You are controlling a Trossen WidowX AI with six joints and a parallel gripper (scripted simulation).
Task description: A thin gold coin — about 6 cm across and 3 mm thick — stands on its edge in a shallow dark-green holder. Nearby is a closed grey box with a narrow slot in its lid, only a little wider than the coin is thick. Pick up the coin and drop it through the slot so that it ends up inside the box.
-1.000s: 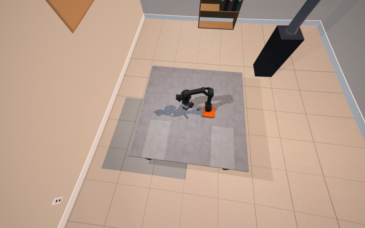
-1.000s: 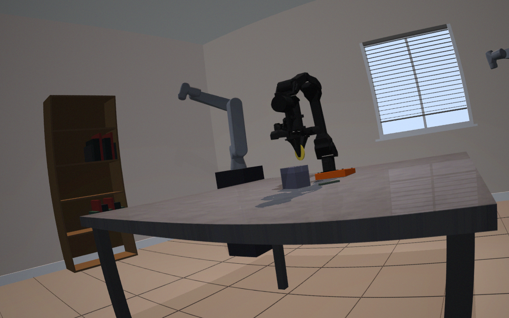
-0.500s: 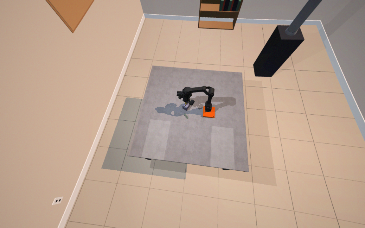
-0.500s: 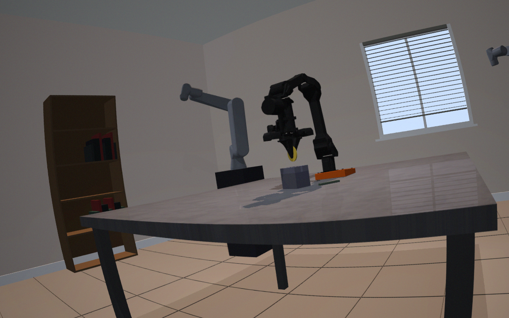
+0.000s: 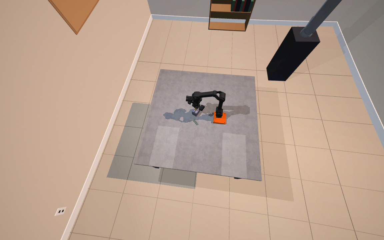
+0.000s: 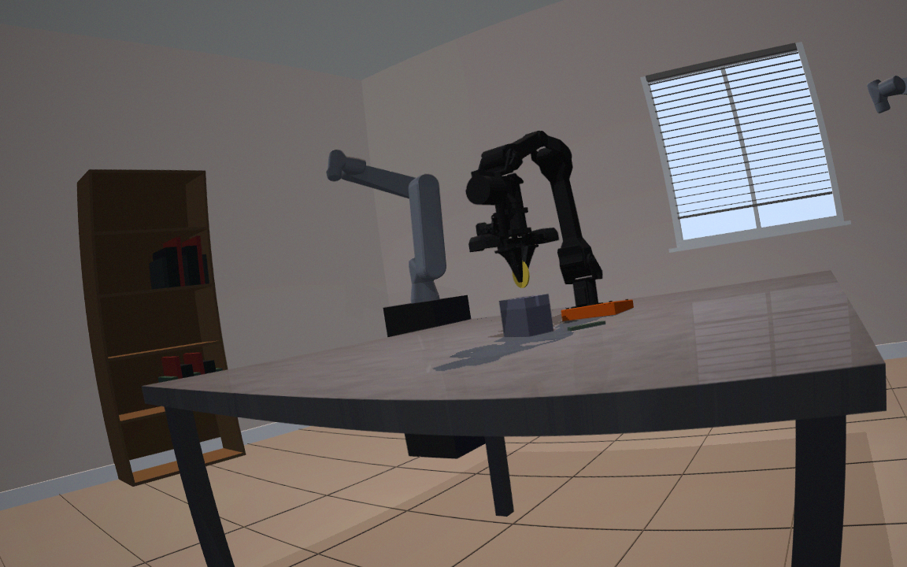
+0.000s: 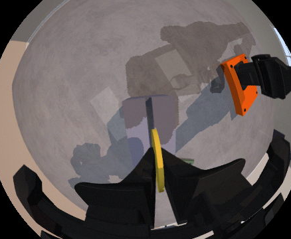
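Note:
My gripper [image 6: 520,275] [image 7: 155,151] is shut on the gold coin [image 6: 525,275] [image 7: 159,166], which hangs on edge below the fingertips. The coin is just above the grey box [image 5: 196,112] [image 6: 526,316] [image 7: 167,113], with a small gap in the exterior view. In the wrist view the dark slot [image 7: 149,113] runs up from the coin's far edge, and the coin is turned slightly from the slot's line. The near part of the lid is hidden by the fingers. The green holder [image 5: 195,122] [image 6: 586,325] [image 7: 188,161] lies empty beside the box, mostly hidden in the wrist view.
The arm's orange base [image 5: 219,118] [image 6: 601,310] [image 7: 233,87] stands on the grey table [image 5: 187,80] [image 6: 372,373] [image 7: 86,43], right of the box. A bookshelf [image 5: 230,26] [image 6: 101,316] and a grey arm on a black block [image 5: 290,56] [image 6: 427,315] stand beyond the table.

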